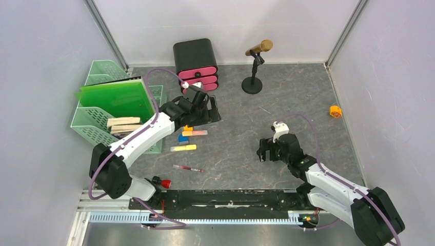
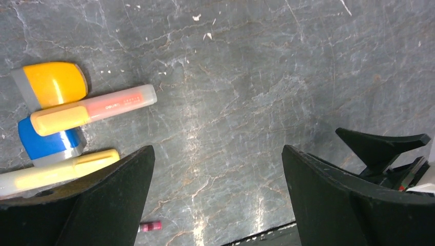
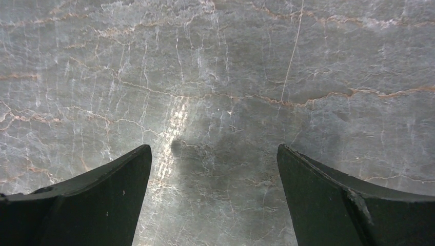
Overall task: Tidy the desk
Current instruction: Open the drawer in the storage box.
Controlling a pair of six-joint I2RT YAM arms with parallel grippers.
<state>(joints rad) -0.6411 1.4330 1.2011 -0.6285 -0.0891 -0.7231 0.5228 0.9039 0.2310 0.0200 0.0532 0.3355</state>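
The desk (image 1: 241,128) is a dark-grey marbled surface with pale veins. My left gripper (image 1: 205,114) hovers over its back left part, just right of a cluster of stationery, jaws wide open and empty. In the left wrist view the left gripper (image 2: 218,151) frames bare desk (image 2: 246,87), with an orange highlighter (image 2: 95,110), a yellow highlighter (image 2: 56,171), an orange eraser-like block (image 2: 54,82) and a blue block (image 2: 46,143) to its left. My right gripper (image 1: 268,152) stands open over bare desk right of centre. In the right wrist view the right gripper (image 3: 214,148) holds nothing.
A mint-green tiered tray (image 1: 87,125) with a green board (image 1: 117,98) and books stands at the left. A black drawer box (image 1: 195,57) with pink fronts and a microphone stand (image 1: 252,82) are at the back. A red pen (image 1: 188,168) lies near the front; a small orange object (image 1: 335,111) lies far right.
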